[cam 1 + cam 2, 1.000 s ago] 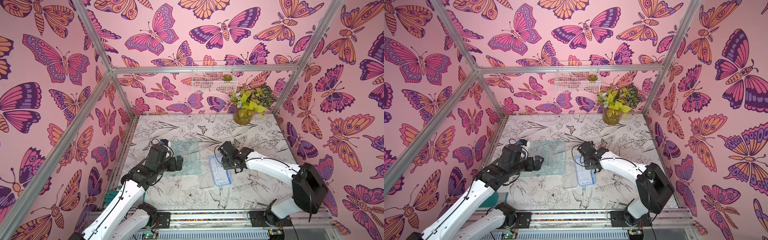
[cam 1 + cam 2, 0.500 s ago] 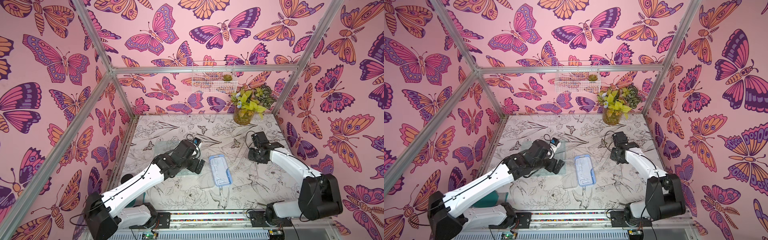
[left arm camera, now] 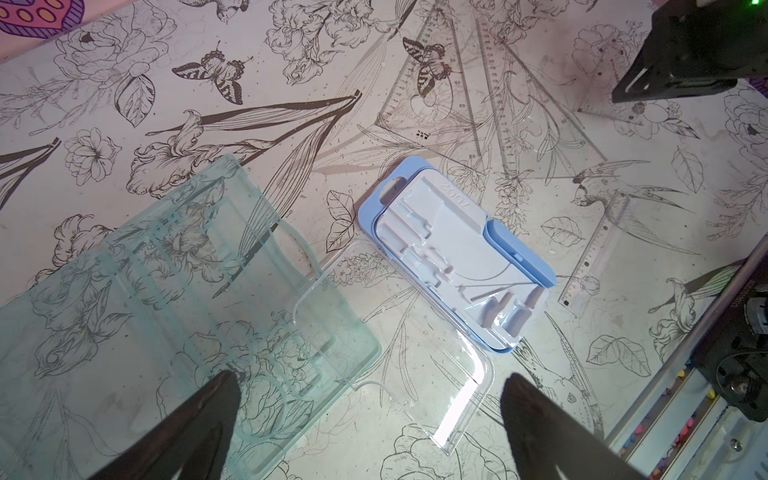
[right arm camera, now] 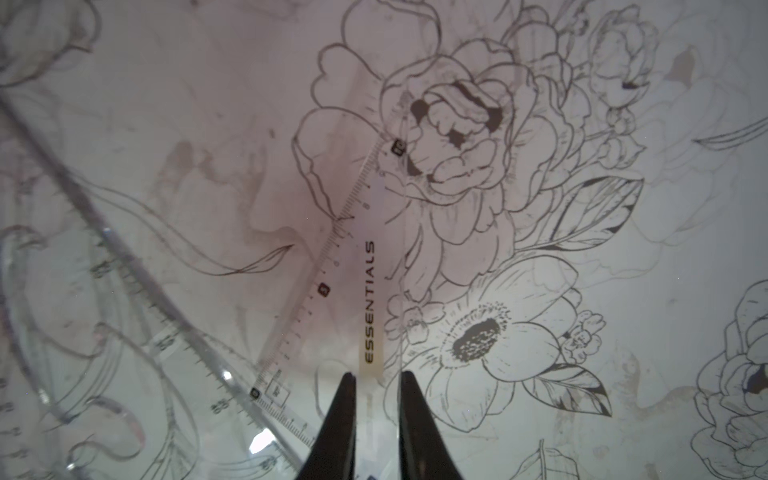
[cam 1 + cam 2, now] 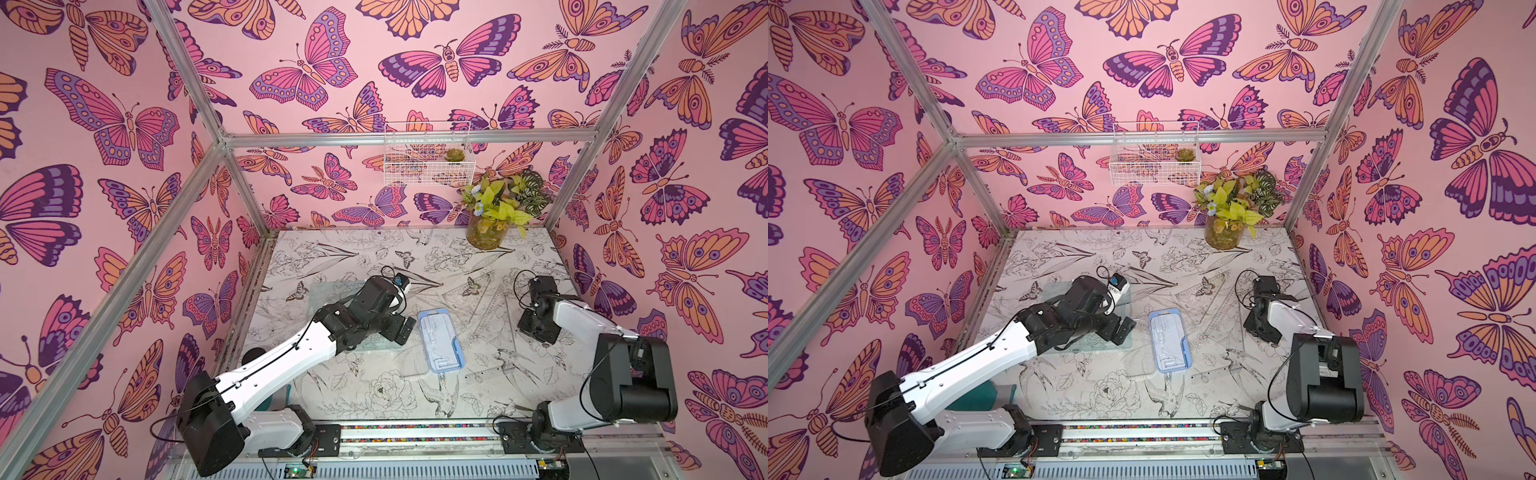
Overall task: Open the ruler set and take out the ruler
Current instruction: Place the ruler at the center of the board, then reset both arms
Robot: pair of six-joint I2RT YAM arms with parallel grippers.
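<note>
Here, one blue case [image 5: 440,341], one clear lid [image 3: 415,374]; right hand [image 4: 376,376] pinches one ruler [image 4: 370,291].

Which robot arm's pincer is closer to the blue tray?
The left. The left pincer hangs open right beside the blue tray. The right pincer is farther off, over by the right wall, shut on a clear ruler.

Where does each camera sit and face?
Top views: high behind left arm and right arm, facing down at the table; both show.
Left wrist: on left arm, down at the blue case; open jaws show.
Right wrist: on right arm, close over a ruler; shut jaws show.
Shared: top views and left wrist see the case.
</note>
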